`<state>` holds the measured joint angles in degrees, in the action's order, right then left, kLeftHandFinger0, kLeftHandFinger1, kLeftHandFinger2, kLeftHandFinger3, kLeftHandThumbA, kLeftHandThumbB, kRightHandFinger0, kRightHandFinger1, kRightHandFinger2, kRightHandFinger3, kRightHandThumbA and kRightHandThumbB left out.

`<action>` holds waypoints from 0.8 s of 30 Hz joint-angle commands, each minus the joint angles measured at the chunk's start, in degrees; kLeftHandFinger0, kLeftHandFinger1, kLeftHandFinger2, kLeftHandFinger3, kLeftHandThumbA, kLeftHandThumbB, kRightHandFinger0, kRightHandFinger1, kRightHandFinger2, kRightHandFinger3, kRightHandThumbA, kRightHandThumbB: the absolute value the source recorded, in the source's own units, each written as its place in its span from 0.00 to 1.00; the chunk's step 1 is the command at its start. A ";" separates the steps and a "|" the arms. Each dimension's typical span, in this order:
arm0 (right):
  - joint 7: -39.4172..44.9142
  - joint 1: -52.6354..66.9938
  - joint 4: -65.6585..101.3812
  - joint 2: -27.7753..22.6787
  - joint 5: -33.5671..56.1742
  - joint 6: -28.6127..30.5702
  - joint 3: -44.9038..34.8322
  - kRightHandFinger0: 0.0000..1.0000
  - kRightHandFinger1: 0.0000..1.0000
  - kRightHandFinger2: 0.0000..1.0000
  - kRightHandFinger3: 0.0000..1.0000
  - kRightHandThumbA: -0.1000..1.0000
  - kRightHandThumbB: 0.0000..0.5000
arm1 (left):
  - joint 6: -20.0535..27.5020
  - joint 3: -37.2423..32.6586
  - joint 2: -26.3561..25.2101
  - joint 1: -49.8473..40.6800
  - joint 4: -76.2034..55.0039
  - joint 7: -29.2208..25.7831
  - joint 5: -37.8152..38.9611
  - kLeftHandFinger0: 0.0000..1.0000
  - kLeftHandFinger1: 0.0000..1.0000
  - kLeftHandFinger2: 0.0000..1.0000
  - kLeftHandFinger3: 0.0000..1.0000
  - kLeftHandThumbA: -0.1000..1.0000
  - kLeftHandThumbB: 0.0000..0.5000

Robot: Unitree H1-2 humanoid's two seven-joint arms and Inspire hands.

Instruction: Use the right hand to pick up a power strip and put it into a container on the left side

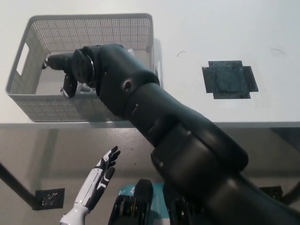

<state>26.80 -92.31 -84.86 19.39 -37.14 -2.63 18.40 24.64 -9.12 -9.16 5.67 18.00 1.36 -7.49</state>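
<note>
**A:** Black arm (154, 117) is blocking it. I can't see the power strip anywhere. Not on the table (197, 28), and no clear sight of it in the basket.

**B:** Where's the right hand (63, 70)?

**A:** Inside the grey mesh basket (89, 18), at 10 o'clock in the head view, up around the rim toward the basket's 9 o'clock end. The wrist and forearm cover most of the interior.

**B:** Gripping or released?

**A:** Released. I see the back of the hand and some dark shapes under it. If the strip is there, it's underneath and hidden.

**B:** Progress?

**A:** My read is the carry is done and it's at the placing step. The hand is in the container and there's no strip on the tabletop. What's left is to pull the arm clear of the basket wall.

**B:** Anything else?

**A:** Dark square patch (229, 78) on the table at 2 o'clock, well apart from the basket. Left hand (101, 180) is idle at 7 o'clock, below the table edge, fingers spread, holding nothing.
</note>
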 commanded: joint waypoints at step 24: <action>14.72 -3.59 57.75 -23.38 35.95 -11.60 -33.09 1.00 1.00 1.00 1.00 1.00 0.91 | 0.96 -0.40 -0.75 0.68 -1.84 0.79 -3.54 1.00 1.00 1.00 1.00 0.90 0.19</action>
<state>35.77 -90.72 -60.82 3.86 -18.05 -6.01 -8.88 24.60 -9.13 -9.16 5.75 17.99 1.49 -8.85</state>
